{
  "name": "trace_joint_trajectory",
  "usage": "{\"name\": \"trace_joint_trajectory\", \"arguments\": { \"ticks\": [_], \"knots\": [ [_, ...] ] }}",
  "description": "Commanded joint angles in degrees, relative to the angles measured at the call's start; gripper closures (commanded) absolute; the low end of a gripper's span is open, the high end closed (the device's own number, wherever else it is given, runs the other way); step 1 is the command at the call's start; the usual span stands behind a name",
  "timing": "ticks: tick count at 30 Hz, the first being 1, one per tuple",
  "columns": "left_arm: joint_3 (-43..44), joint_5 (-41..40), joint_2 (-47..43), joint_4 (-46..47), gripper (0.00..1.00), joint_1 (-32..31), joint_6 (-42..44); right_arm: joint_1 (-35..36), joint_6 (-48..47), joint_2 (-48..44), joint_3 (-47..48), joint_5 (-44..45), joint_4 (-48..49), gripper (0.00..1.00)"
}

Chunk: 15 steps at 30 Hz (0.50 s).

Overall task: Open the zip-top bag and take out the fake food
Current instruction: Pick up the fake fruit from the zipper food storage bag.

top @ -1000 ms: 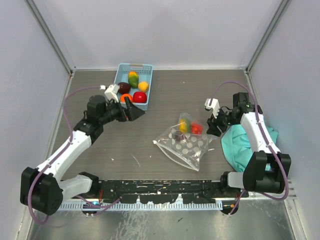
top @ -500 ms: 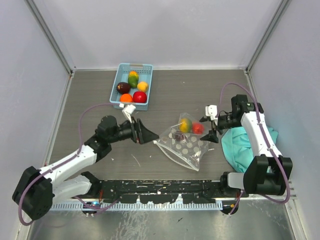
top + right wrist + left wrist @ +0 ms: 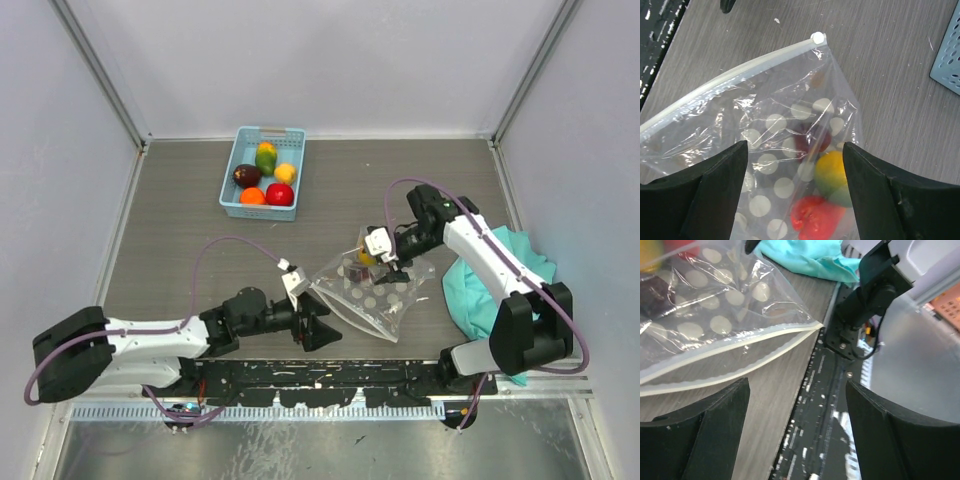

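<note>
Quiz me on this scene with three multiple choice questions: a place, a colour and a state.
1. Where is the blue basket? A far end of the table; B near edge; C right edge.
2. What colour is the crumpled cloth? A red; B teal; C yellow.
3. The left claw is: A shut on the bag; B shut on a fruit; C open, empty.
Answers: A, it sits at the top of the overhead view; B, its folds are teal; C, the wrist view shows its fingers spread with nothing between.
</note>
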Motion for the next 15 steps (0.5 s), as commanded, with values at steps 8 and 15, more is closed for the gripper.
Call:
{"name": "trace_joint_trajectory", "arguments": {
  "ticks": [8, 15],
  "knots": [
    [0.8, -6.8, 12.4, 20.0, 0.21, -3.4, 12.2, 1.8, 1.4, 1.7, -0.9, 3.3, 4.5, 0.25],
    [-0.1, -7.1, 15.5, 24.0, 0.20, -3.9, 12.6, 1.8, 1.4, 2.7, -1.8, 4.5, 5.5, 0.28]
  ]
}}
